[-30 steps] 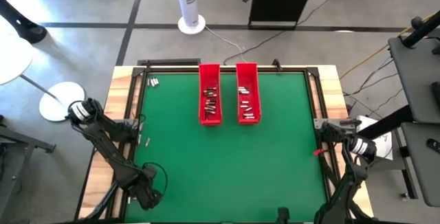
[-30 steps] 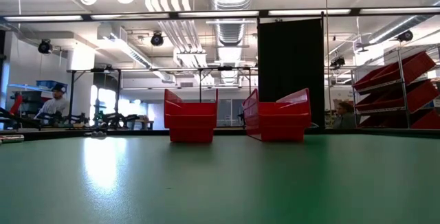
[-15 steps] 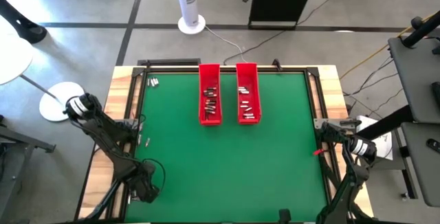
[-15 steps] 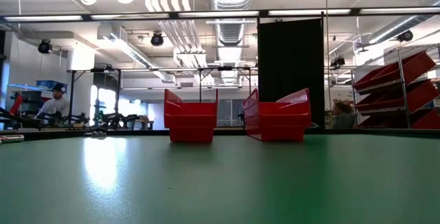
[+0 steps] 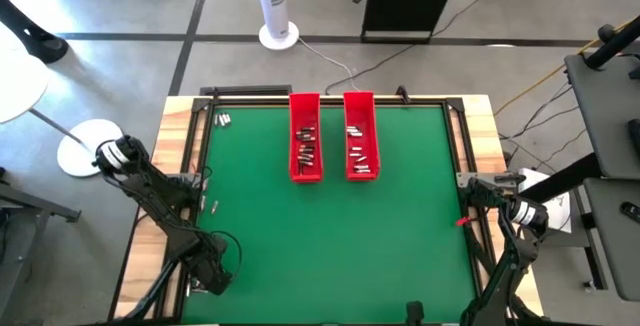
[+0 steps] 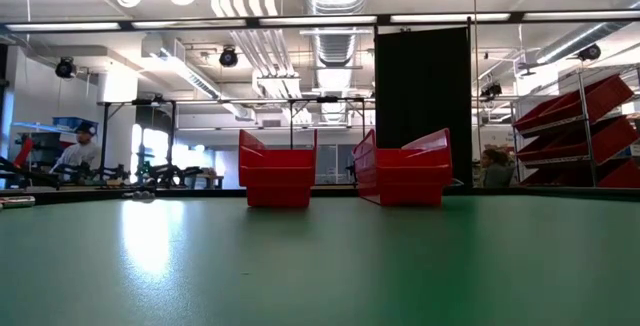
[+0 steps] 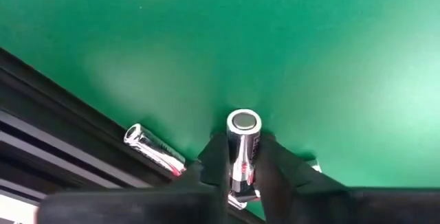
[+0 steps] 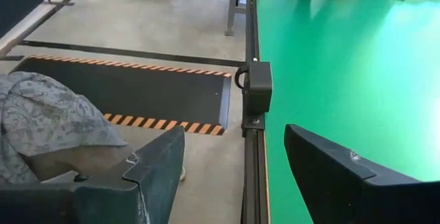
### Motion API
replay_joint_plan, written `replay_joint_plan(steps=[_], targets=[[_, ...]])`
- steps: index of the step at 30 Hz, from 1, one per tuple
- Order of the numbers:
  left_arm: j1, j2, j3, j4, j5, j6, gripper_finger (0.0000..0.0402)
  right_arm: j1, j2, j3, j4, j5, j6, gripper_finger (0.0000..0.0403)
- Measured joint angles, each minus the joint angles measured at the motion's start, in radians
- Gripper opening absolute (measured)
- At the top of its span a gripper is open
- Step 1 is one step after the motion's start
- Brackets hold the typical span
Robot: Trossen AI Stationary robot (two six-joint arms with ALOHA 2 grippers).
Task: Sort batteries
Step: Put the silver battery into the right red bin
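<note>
A: left hand (image 7: 242,157) is pinching a battery (image 7: 243,141) down at the table's (image 5: 330,236) 7 o'clock corner.

B: yep, gripping it off-centre, so it's probably tipping out mid-lift. Right hand (image 8: 234,172) is idling wide at 4 o'clock.

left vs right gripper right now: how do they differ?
1. The left gripper is shut on a silvery battery; the right gripper stands open and holds nothing.
2. The left gripper is down at the green mat near its left edge, beside a loose battery; the right gripper is at the table's right edge, looking along the frame rail and the floor.

Both have dark fingers and sit near the table's near corners.
</note>
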Motion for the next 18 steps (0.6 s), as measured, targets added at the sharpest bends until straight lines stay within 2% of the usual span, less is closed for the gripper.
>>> replay_joint_plan(steps=[2, 6, 10, 18], targets=[[0.007, -0.001, 0.000, -0.001, 0.000, 0.013, 0.0022, 0.000, -0.003, 0.000, 0.000, 0.000, -0.001, 0.0243], [0.051, 0.003, 0.040, -0.090, -0.058, 0.099, 0.0028, 0.000, -0.005, 0.000, 0.000, 0.018, -0.013, 0.0239], [0.140, 0.004, 0.112, -0.196, -0.201, 0.246, 0.0024, -0.004, -0.005, -0.001, -0.016, 0.063, -0.017, 0.0238], [0.359, 0.018, 0.257, -0.227, -0.520, 0.628, 0.0023, -0.044, 0.003, -0.009, -0.019, 0.109, -0.015, 0.0242]])
